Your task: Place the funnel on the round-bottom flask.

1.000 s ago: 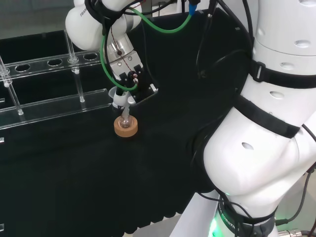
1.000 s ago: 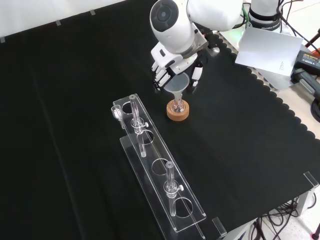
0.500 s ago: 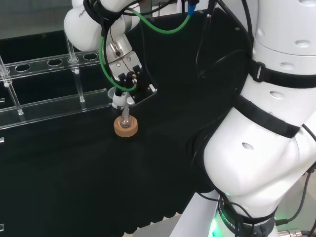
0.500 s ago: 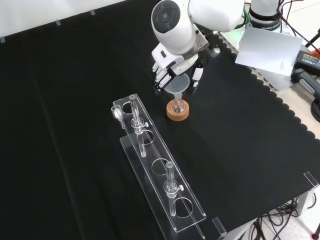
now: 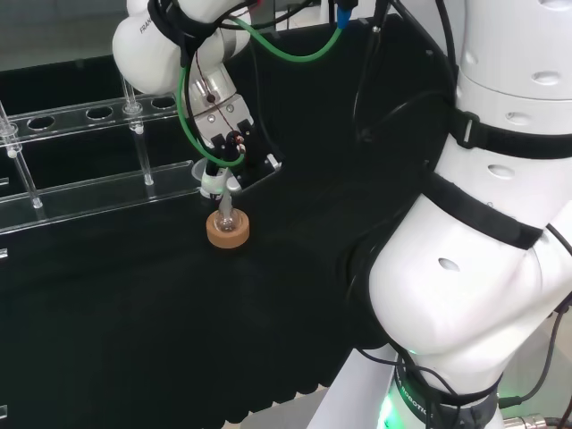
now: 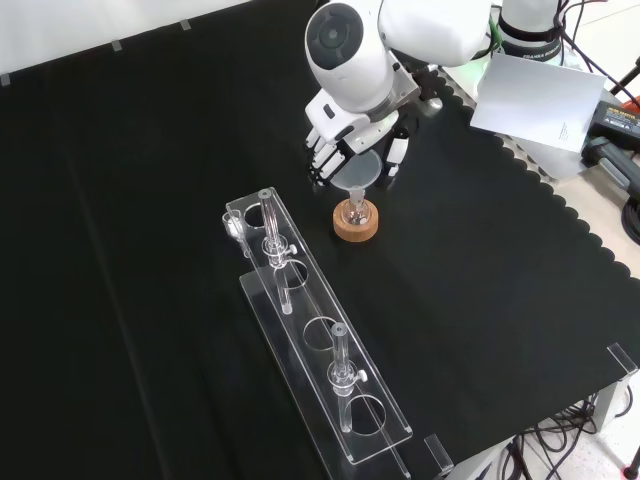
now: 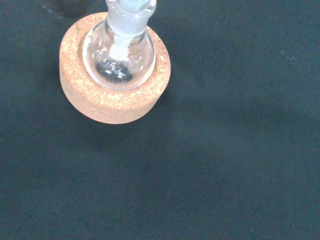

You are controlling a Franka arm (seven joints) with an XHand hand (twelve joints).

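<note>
A clear round-bottom flask (image 6: 356,210) stands in a cork ring (image 6: 357,228) near the middle of the cloth. The clear funnel (image 6: 362,172) sits right above it, its stem pointing down into the flask's neck. The hand (image 6: 340,135) comes from above, fingers on one side of the funnel's bowl and thumb on the other, curled round it. In the head view the hand (image 5: 231,143) holds the funnel (image 5: 212,180) over the flask (image 5: 226,215) and ring (image 5: 227,231). The wrist view looks down on the flask (image 7: 119,57) in its ring (image 7: 112,102).
A long clear rack (image 6: 312,345) with round holes and upright glass tubes lies just left of the flask in the front view; in the head view the rack (image 5: 89,152) runs behind it. A white sheet (image 6: 535,100) lies past the cloth's scalloped edge.
The hand with the funnel has drifted slightly left in the head view. The flask and ring have stayed put.
</note>
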